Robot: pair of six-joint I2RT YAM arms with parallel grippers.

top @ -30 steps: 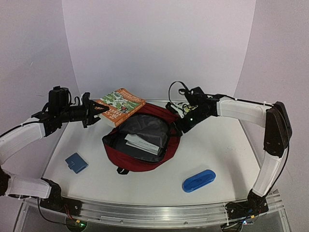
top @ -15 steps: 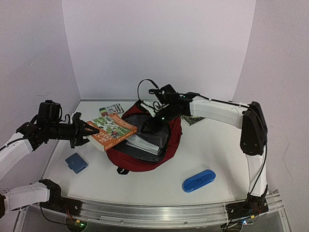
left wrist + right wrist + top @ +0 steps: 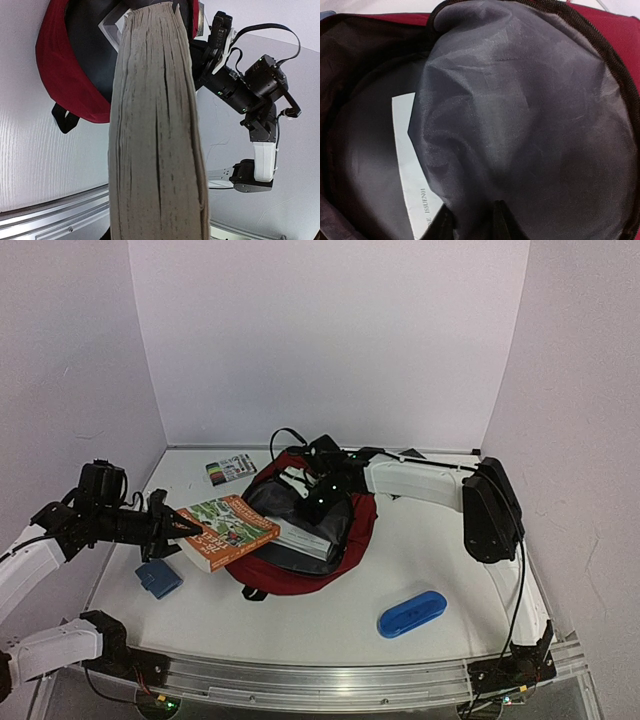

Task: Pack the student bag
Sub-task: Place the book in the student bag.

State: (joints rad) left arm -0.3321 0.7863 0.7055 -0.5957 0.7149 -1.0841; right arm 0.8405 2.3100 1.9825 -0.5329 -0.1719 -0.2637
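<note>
Student bag (image 3: 290,578) lies open at mid-counter (image 3: 440,550). The right fingers (image 3: 503,223) pinch its grey lining at the mouth's 12 o'clock; the left fingers (image 3: 178,524) clench a book (image 3: 228,528) overlapping its 9 o'clock edge.

Item count: you have seven things of five kinds.
One dark red backpack (image 3: 335,565) at centre; three books, the orange-covered book (image 3: 228,528) at the bag's left edge, the white book (image 3: 300,536) inside it and a dark green one behind the right arm; one small blue square pad (image 3: 158,578) near left; one blue oblong case (image 3: 411,613) near right; one flat colour-striped pack (image 3: 230,468) far left.
</note>
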